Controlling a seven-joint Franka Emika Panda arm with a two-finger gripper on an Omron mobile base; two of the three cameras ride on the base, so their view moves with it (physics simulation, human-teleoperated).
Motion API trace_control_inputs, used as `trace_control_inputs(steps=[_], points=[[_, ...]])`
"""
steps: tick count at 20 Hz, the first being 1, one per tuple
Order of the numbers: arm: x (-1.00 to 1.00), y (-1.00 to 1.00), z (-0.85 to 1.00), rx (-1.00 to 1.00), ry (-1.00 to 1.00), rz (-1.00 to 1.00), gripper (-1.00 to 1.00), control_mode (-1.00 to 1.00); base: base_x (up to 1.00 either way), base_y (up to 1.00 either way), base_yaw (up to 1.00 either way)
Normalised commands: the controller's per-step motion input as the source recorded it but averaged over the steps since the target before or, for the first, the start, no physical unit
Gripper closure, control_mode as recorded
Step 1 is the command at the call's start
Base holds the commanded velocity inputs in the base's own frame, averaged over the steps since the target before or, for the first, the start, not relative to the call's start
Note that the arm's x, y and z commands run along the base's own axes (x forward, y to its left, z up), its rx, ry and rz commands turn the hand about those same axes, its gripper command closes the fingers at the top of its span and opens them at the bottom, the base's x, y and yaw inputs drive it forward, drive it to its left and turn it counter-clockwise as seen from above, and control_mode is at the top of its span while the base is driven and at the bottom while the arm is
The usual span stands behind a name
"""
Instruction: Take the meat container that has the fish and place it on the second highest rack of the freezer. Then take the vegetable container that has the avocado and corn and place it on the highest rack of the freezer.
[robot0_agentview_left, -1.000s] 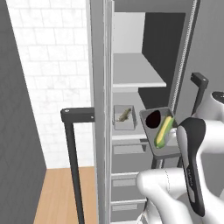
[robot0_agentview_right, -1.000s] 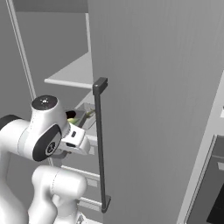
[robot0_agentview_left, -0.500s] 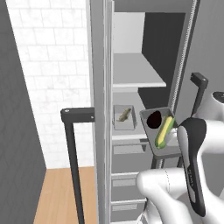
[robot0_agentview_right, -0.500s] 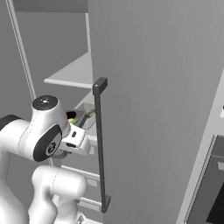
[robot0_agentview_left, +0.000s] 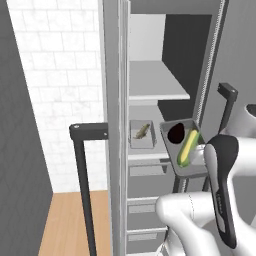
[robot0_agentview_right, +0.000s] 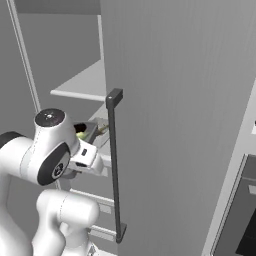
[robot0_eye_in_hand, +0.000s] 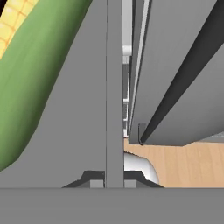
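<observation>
My gripper (robot0_eye_in_hand: 114, 183) is shut on the upright wall of the vegetable container (robot0_agentview_left: 184, 150), which hangs in the air in front of the open freezer (robot0_agentview_left: 116, 90), level with its second shelf. The dark avocado (robot0_agentview_left: 175, 134) and the corn (robot0_agentview_left: 188, 147) lie in it. The corn's green husk (robot0_eye_in_hand: 39, 78) is close on the left in the hand view. The meat container with the fish (robot0_agentview_left: 142, 132) rests on the second highest rack (robot0_agentview_left: 150, 155). Above it, the highest rack (robot0_agentview_left: 155, 82) is bare. A corner of the held container (robot0_agentview_right: 90, 131) peeks past my arm.
The freezer door's long black bar handle (robot0_agentview_right: 116, 165) stands just right of my arm. Another black handle (robot0_agentview_left: 82, 170) rises at the left, before a white tiled wall (robot0_agentview_left: 60, 75). Grey drawers (robot0_agentview_left: 145, 205) sit below the shelves. The wall oven's dark front (robot0_agentview_right: 240, 215) is at the far right.
</observation>
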Motion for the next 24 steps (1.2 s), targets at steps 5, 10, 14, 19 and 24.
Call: trace_control_inputs(steps=[5, 10, 14, 19, 24], points=[[0.01, 0.03, 0.15, -0.01, -0.26, 0.0, 1.0, -1.0, 0.0, 0.0, 0.0], [0.05, 0.19, 0.14, 0.0, -0.12, 0.0, 1.0, -1.0, 0.0, 0.0, 0.0], [0.54, 0.26, 0.32, 0.0, -0.03, -0.04, 1.0, -1.0, 0.0, 0.0, 0.0], [0.86, 0.01, 0.24, 0.0, 0.0, -0.06, 1.0, -1.0, 0.0, 0.0, 0.0], [0.4, 0.11, 0.27, 0.0, -0.05, -0.02, 1.0, -1.0, 0.0, 0.0, 0.0]])
